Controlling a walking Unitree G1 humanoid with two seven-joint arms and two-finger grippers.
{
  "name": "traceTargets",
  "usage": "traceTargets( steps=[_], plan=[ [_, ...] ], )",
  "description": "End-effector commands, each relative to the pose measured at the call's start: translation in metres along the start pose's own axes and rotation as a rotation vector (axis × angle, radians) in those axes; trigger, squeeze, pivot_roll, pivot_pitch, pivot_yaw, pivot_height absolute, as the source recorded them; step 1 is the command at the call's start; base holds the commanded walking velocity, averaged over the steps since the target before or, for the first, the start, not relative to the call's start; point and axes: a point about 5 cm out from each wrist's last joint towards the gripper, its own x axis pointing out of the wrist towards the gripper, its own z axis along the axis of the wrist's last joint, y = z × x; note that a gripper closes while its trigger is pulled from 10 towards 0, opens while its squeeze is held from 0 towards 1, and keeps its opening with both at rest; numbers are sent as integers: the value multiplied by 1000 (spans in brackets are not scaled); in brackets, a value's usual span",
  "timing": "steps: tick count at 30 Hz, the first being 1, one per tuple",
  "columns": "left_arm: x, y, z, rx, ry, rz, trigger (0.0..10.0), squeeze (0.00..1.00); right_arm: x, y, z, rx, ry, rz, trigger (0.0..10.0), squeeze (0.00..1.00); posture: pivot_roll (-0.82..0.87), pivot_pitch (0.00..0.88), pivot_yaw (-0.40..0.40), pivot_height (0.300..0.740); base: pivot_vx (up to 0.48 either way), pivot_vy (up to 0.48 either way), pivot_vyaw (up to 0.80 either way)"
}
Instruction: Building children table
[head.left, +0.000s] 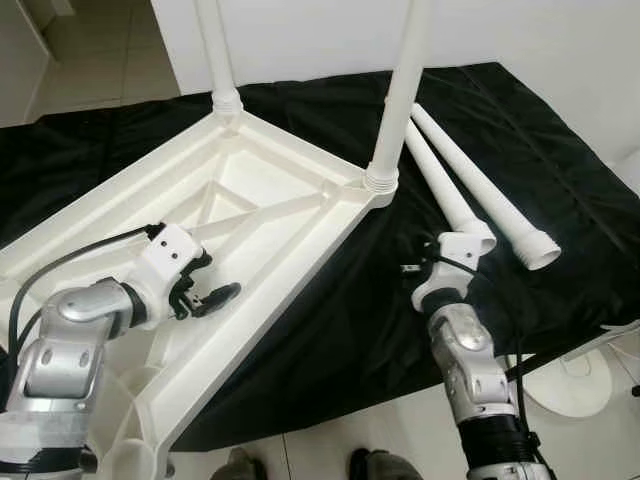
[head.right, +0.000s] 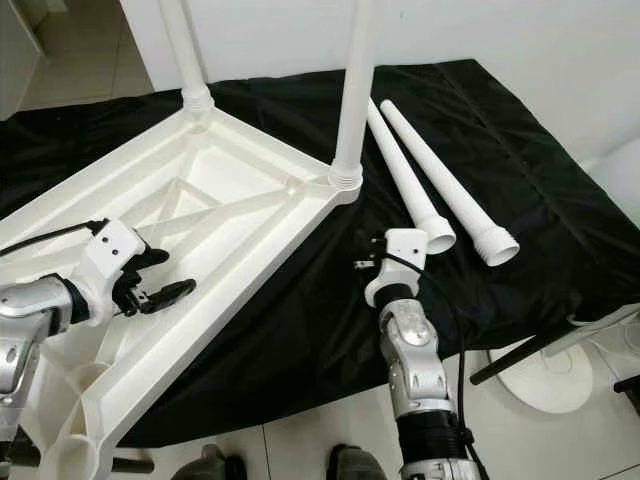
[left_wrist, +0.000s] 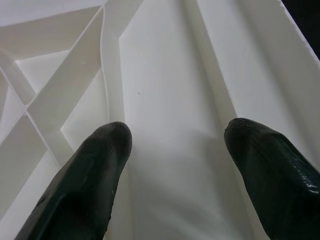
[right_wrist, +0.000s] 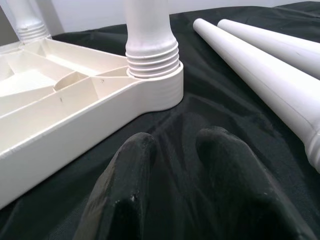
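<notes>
The white plastic tabletop (head.left: 290, 300) lies upside down on a black cloth (head.left: 340, 330). Two white legs stand screwed into it: one at the far corner (head.left: 218, 50), one at the right corner (head.left: 400, 90). Two loose legs (head.left: 445, 185) (head.left: 490, 200) lie side by side on the cloth to the right. My left gripper (left_wrist: 177, 135) hovers open over the ribbed underside of the tabletop, holding nothing. Low over the cloth, my right gripper (right_wrist: 177, 137) has its fingers close together and empty, pointing at the right corner socket (right_wrist: 152, 75), beside the thick end of the nearer loose leg.
The cloth covers a low surface whose front edge runs just before my feet (head.left: 300, 465). A white round base (head.left: 575, 385) and dark bars stand on the tiled floor at the lower right. A white wall closes the back.
</notes>
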Motion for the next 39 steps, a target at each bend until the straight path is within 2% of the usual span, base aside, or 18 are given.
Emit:
traceTargets(
  steps=[1,5,9,15,16,22,27,34,39],
  plan=[
    [1,-19,-7,-21,32,-180,10000,0,-1,1,-5,-5,21,11,10000,0,-58,92,26,740,0,0,0],
    [3,-26,-11,-43,44,-211,10000,0,-1,2,-6,-6,22,13,10000,0,-62,90,29,740,0,0,0],
    [4,-26,-12,-63,47,-196,10000,0,-2,3,-6,-4,22,12,10000,0,-62,88,30,740,0,0,0],
    [1,-19,-3,-97,-6,-161,10000,0,-3,3,-7,-3,26,15,10000,0,-63,83,33,740,0,0,0],
    [0,-16,2,-121,-39,-152,10000,0,-3,3,-8,-4,27,16,10000,0,-62,82,34,740,0,0,0],
    [-3,-16,10,-150,-93,-170,10000,0,-2,4,-8,-4,27,18,10000,0,-62,82,34,740,0,0,0],
    [-4,-19,8,-129,-67,-186,10000,0,-3,6,-10,-2,30,23,10000,0,-57,76,37,740,0,0,0],
    [-6,-28,-3,-93,31,-230,10000,0,-3,6,-10,-4,32,27,10000,0,-55,76,36,740,0,0,0],
    [-4,-30,-12,-86,95,-215,10000,0,-3,6,-10,-4,31,29,10000,0,-54,75,35,740,0,0,0]
  ],
)
